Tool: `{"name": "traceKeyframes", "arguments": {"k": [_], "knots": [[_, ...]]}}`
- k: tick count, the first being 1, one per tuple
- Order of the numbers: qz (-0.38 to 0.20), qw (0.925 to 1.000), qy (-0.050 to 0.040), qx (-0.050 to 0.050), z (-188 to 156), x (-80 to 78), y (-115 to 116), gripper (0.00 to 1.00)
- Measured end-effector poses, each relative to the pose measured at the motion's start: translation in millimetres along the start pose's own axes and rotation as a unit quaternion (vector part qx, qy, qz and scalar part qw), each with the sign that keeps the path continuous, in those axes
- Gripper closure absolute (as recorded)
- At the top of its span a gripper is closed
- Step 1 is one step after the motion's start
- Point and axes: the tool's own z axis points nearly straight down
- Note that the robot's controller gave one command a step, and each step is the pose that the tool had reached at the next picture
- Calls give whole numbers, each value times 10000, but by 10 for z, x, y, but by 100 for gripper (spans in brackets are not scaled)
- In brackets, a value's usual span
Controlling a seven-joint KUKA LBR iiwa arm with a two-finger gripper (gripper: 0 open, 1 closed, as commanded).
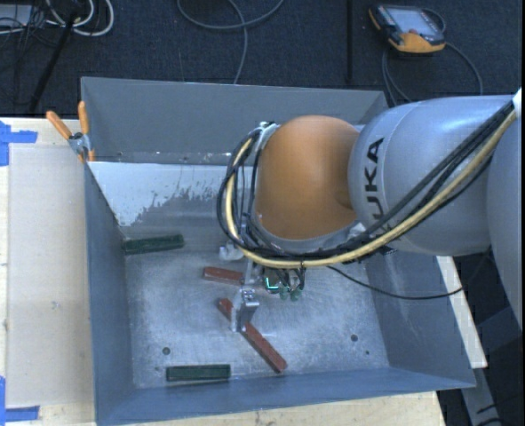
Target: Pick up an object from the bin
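arm (440, 176): reaches in from right | wrist (302, 180): orange-capped, pointing down | hand (244, 313): low, beneath wrist

In the bin (102, 264), round the gripper (244, 316), lie a long stick (264, 349) at five o'clock, short stick (224, 307) at eleven, upper slab (153, 245) at ten, lower slab (198, 373) at seven.

Light from above puts a soft sheen on my orange cover (302, 176) and pale arm (440, 180). The far wall of the bin (155, 193) glares white, its bottom beneath me lies in shadow, and the floor (244, 43) beyond is dim.
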Motion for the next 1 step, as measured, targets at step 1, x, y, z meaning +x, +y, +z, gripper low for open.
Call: {"name": "traceKeyframes", "arguments": {"k": [1], "knots": [[10, 10000, -7, -1, -5, -6, -6, 0]]}}
